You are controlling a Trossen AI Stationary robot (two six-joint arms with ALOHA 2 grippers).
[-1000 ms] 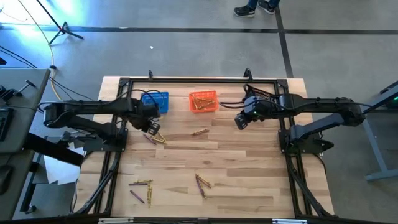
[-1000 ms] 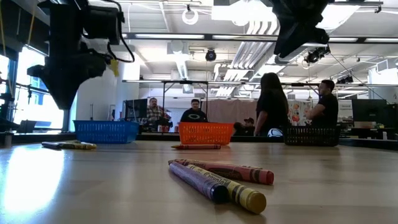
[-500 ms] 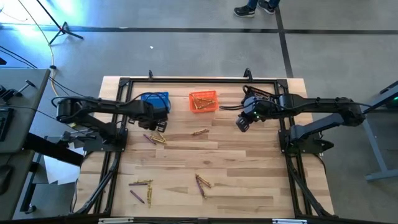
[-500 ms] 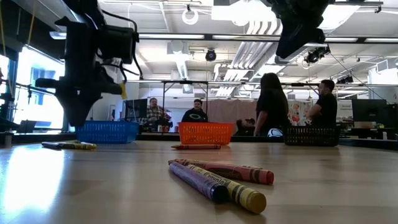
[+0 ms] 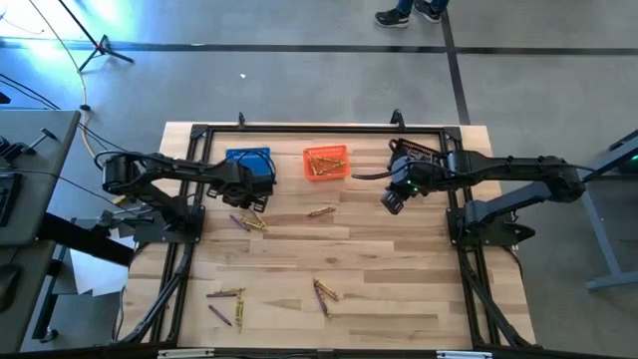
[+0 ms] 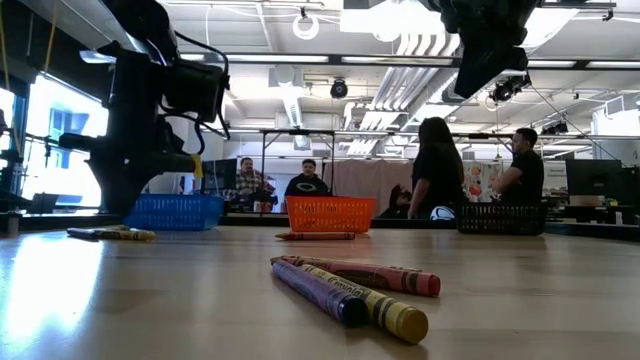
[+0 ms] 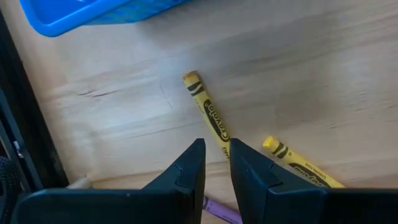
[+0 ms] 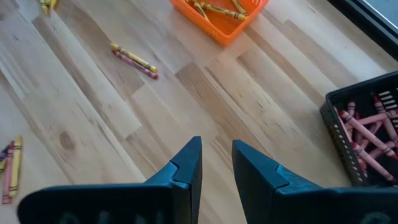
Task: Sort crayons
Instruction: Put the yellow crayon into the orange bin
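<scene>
Crayons lie loose on the wooden table: a cluster [image 5: 249, 221] near the blue basket [image 5: 249, 162], a pair [image 5: 321, 211] near the orange basket [image 5: 326, 162], and two clusters near the front [image 5: 324, 292] [image 5: 227, 299]. My left gripper [image 7: 216, 149] is low over the first cluster and slightly open. Its fingers stand on either side of the near end of a yellow crayon [image 7: 208, 115] that lies flat on the table. My right gripper [image 8: 216, 149] is slightly open, empty and held high over bare table beside the black basket [image 8: 364, 134].
The orange basket holds yellow crayons [image 8: 217, 9] and the black basket holds pink ones [image 8: 367, 124]. Another yellow crayon [image 7: 298, 165] and a purple one [image 7: 221, 211] lie close to my left fingers. A black frame rail [image 5: 319, 128] runs along the far edge. People stand beyond the table [image 6: 435, 165].
My left gripper has gone down toward the crayon cluster by the blue basket and a little toward the table's right. The crayons have not moved.
</scene>
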